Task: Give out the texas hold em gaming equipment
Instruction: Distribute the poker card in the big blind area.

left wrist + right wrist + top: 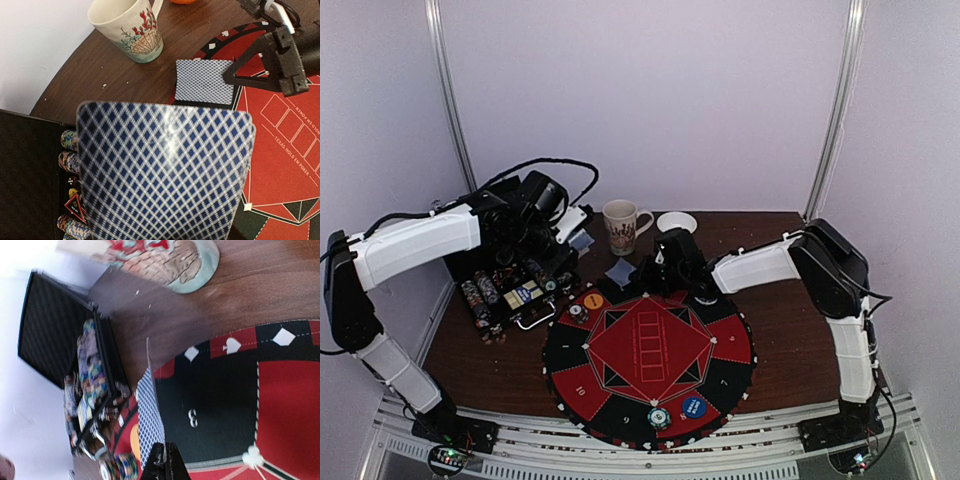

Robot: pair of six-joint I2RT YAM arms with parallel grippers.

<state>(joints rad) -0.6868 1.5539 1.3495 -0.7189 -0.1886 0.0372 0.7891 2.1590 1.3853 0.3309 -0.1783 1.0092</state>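
Framing the brown table (790, 330) are lilac walls (650, 100); 1 upright card (150, 415) is pinched by the closed right gripper (165, 460) at the mat's (650, 350) 11 o'clock, the other card (165, 175) clasped by the half-spread left gripper (574, 230).

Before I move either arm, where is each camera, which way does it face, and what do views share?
Top external: above and behind the bases, looking down on the felt mat; left arm, right arm show.
Left wrist: faces the mug past its held card; only the right gripper shows.
Right wrist: low over the mat, facing the open case; own shut fingertips pinch a second card.
Shared: wrist views both show mug and second card.
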